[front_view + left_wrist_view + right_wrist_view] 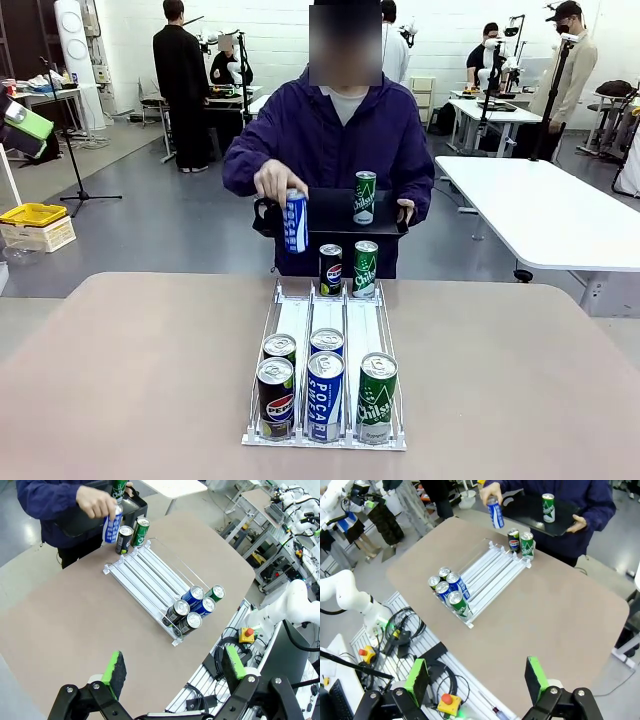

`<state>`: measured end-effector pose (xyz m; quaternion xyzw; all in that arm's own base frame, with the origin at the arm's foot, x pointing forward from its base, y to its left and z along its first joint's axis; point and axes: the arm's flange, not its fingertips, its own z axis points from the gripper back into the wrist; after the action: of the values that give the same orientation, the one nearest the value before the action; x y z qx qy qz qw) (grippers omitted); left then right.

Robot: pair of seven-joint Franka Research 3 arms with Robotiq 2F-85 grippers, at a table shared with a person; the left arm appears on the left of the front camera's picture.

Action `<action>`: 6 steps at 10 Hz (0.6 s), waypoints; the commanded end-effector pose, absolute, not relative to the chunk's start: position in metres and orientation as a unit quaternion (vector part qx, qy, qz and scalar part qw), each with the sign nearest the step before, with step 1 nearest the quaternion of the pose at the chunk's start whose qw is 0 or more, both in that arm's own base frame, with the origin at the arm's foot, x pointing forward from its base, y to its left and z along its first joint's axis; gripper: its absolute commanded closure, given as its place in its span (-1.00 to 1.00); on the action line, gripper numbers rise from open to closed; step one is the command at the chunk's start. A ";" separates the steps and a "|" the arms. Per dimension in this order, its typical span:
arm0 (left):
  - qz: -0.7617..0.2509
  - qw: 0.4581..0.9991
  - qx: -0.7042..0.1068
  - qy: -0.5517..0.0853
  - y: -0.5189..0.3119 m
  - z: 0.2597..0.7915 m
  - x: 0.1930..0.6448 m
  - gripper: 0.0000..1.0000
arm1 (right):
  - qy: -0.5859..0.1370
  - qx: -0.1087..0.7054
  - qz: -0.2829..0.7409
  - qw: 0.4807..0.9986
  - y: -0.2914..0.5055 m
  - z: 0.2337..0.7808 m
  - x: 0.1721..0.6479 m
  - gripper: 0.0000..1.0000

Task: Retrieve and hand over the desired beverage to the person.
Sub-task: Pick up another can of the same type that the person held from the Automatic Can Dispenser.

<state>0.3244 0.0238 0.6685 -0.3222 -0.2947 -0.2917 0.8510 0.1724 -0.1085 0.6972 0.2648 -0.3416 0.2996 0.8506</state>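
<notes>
Clear can rack (297, 320) sits mid-desk (130, 380), lanes running from the robot side toward the person (330, 130). It is well apart from both end effectors

Near end of rack, 3 lanes: front Pepsi can (275, 395), front Pocari can (325, 393), front Chilsung can (377, 395), all upright. 2 more cans queue just behind the Pepsi and Pocari. At the far end, far Pepsi can (331, 268) and far Chilsung can (366, 267) stand side by side

Person in dark hooded jacket stands at far edge of desk. One hand (279, 180) grips the held Pocari can (296, 221) by its top, slightly tilted, in the air near the rack's far end, beside the far Pepsi can. The other hand (405, 211) steadies a black tray (325, 215) at waist height, with the tray Chilsung can (365, 197) upright on it

Left end effector (174, 665): jaws spread wide, green pads far apart, gripping and touching nothing. It hangs raised over the robot-side edge of the desk, angled down across it. The front cans lie ahead of the fingertips, well apart

Right end effector (476, 677): jaws equally wide, empty, raised over the robot-side desk edge, with the rack ahead and well apart
</notes>
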 end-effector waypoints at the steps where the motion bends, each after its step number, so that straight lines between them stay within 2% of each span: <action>1: -0.299 0.845 -0.328 -0.299 0.025 0.668 0.324 -1.00 | -0.341 0.270 0.307 0.846 -0.110 0.698 0.172 -1.00; 6: -0.299 0.845 -0.328 -0.299 0.025 0.668 0.324 -1.00 | -0.341 0.270 0.307 0.846 -0.110 0.698 0.172 -1.00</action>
<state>0.3244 0.0238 0.6685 -0.3222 -0.2948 -0.2917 0.8510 0.1723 -0.1085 0.6972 0.2647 -0.3416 0.2998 0.8505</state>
